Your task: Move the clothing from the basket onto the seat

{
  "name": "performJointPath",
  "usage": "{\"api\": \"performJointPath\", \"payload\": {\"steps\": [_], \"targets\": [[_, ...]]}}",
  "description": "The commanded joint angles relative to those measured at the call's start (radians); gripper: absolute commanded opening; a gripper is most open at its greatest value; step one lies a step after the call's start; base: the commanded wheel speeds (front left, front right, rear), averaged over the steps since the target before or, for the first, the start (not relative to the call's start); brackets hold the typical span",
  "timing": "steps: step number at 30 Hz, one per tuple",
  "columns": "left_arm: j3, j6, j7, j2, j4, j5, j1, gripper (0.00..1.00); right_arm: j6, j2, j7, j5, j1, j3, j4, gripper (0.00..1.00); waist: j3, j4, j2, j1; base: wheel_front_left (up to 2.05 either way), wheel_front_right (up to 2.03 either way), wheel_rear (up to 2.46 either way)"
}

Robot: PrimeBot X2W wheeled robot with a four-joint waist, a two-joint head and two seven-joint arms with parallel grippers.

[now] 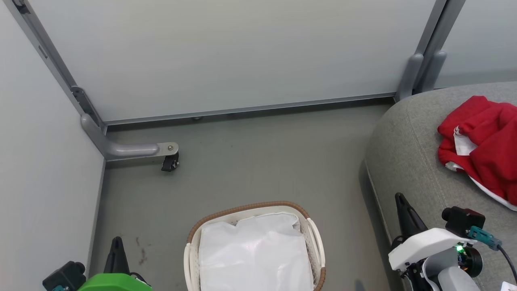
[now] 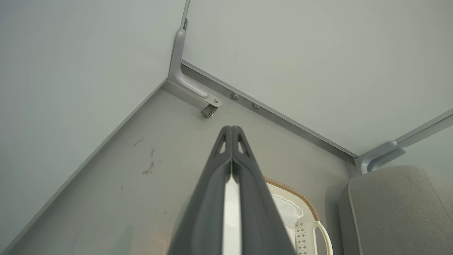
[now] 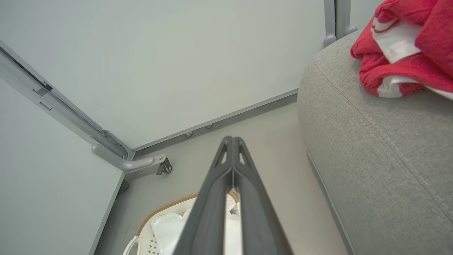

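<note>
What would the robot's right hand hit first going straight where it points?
Its right hand would probably meet the pale wall panel; depth is unclear.

One basket, one white liner, one grey seat, one red clothing heap, one caster wheel

Pale partition panels meeting at a corner, edged below by a metal rail. Curved grey foot out from that corner, small black caster at its tip. Grey floor, reddish stains near left panel. Two grey posts at far right.
</note>
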Motion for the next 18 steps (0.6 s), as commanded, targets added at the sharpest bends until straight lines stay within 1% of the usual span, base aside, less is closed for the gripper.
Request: {"api": "performJointPath", "payload": {"steps": [1, 18], "targets": [[0.008, -0.008, 0.009, 0.004, -0.022, -0.041, -0.027, 0.0, 0.0, -0.004, 0.009, 0.046, -0.008, -0.008, -0.022, 0.0, 0.0, 0.0, 0.0, 0.0, 0.0, 0.0, 0.0], [0.024, -0.02, 0.074, 0.006, -0.06, -0.27, -0.047, 0.0, 0.0, -0.006, 0.075, 0.302, 0.001, -0.036, -0.058, 0.0, -0.004, 0.003, 0.0, 0.0, 0.0, 0.0, 0.0]]}}
